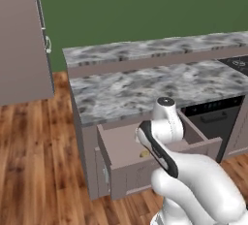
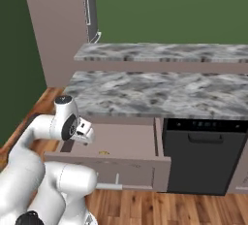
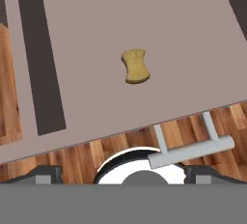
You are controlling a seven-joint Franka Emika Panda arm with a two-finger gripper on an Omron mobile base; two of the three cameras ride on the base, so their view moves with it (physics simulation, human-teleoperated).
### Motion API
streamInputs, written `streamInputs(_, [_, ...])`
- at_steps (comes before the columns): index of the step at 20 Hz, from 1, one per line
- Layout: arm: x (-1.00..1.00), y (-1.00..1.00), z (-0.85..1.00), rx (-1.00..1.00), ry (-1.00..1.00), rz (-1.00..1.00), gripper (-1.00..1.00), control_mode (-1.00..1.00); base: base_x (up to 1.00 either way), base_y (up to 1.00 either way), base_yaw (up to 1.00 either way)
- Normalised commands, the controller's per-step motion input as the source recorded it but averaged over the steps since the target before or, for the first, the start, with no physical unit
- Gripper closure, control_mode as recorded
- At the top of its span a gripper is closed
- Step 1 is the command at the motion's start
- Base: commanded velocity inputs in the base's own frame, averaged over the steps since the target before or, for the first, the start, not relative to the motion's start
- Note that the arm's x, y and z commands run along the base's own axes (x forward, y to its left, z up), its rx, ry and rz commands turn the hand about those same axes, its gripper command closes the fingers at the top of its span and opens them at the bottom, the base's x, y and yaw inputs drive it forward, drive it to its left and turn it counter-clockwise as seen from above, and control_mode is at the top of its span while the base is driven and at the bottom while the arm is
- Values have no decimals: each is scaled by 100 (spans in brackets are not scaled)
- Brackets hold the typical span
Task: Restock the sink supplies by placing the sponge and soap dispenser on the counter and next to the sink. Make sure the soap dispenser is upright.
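Below the marbled grey-and-white stone counter (image 1: 145,86), one brown drawer (image 2: 127,144) is pulled open. One small yellow-orange sponge (image 3: 135,66) is seen lying flat on the drawer floor, well clear of the walls, its long axis running up-down in the hand view. Two-finger gripper (image 3: 123,175) is hung above, jaws spread wide, nothing held.

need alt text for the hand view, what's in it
A small yellow-orange sponge lies alone on the flat floor of an open drawer, seen from above. The drawer's front edge and pale bar handle cross the lower part, with wooden flooring beyond.
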Motion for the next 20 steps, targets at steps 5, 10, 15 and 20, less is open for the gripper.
streamInputs(5, [57,-2,-39,5,7,0,-100,-100,0,0,0])
streamInputs(10, [26,-20,-72,2,10,0,-100,-100,0,0,0])
streamInputs(15, [13,-11,-57,0,7,0,-100,-100,0,0,0])
streamInputs(20, [5,-16,-36,5,2,0,-100,-100,0,0,0])
